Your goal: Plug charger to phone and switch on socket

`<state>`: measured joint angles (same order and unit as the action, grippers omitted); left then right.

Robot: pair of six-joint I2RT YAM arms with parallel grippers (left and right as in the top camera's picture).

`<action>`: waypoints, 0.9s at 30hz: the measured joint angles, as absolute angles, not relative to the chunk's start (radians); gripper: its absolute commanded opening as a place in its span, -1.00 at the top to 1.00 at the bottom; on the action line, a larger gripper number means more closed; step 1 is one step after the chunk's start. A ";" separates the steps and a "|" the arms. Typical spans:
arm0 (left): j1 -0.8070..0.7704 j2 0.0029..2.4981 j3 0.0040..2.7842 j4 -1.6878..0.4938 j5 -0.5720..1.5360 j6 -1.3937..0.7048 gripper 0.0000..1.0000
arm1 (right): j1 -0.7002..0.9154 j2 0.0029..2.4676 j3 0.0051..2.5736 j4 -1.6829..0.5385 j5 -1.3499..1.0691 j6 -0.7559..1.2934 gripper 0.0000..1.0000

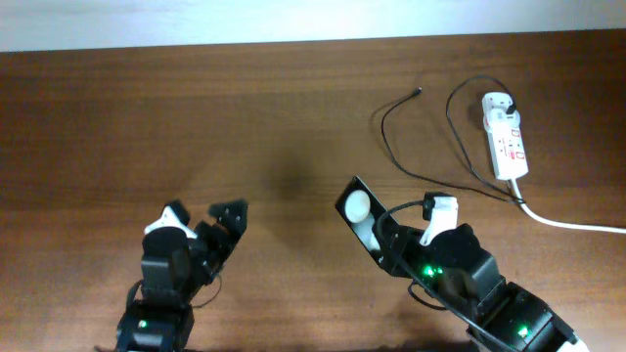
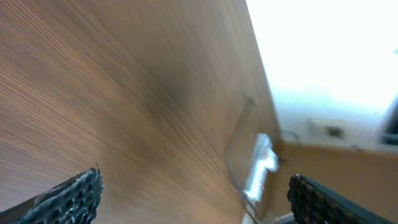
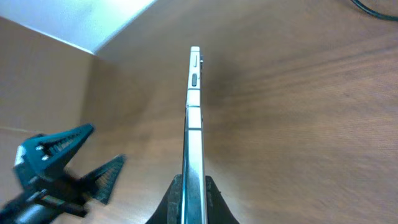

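Observation:
The black phone (image 1: 354, 209) stands on edge, lifted off the table, with my right gripper (image 1: 388, 242) shut on its lower end. Seen edge-on in the right wrist view, the phone (image 3: 194, 118) runs up from the shut right gripper (image 3: 194, 202). My left gripper (image 1: 203, 215) hangs open and empty to the phone's left; in its own view the left gripper (image 2: 199, 205) has its fingers (image 2: 74, 196) wide apart over bare wood. The thin black charger (image 1: 391, 137) loops on the table, its tip at the back and its plug in the white socket (image 1: 506, 139) at the far right.
A thick white cord (image 1: 572, 224) leaves the socket toward the right edge. The blurred socket (image 2: 260, 167) and a curve of cable (image 2: 239, 121) show in the left wrist view. My left gripper (image 3: 59, 165) appears at the left of the right wrist view.

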<state>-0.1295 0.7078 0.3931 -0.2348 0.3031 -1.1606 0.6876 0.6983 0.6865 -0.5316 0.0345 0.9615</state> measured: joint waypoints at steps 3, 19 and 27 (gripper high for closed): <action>-0.128 0.910 0.352 0.226 0.636 -1.269 -0.99 | 0.687 0.763 0.683 -0.338 0.032 1.000 0.92; -0.128 1.161 0.344 0.602 0.901 -1.570 -0.28 | 0.685 1.224 0.682 0.112 -0.404 1.334 0.92; -0.130 1.168 0.338 0.694 0.881 -1.621 0.63 | 0.685 1.193 0.690 0.101 -0.382 1.460 0.92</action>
<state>-0.1295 1.1675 0.3382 0.6937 0.8810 -1.6211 0.6849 1.1927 0.6903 0.1013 -0.3817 1.4605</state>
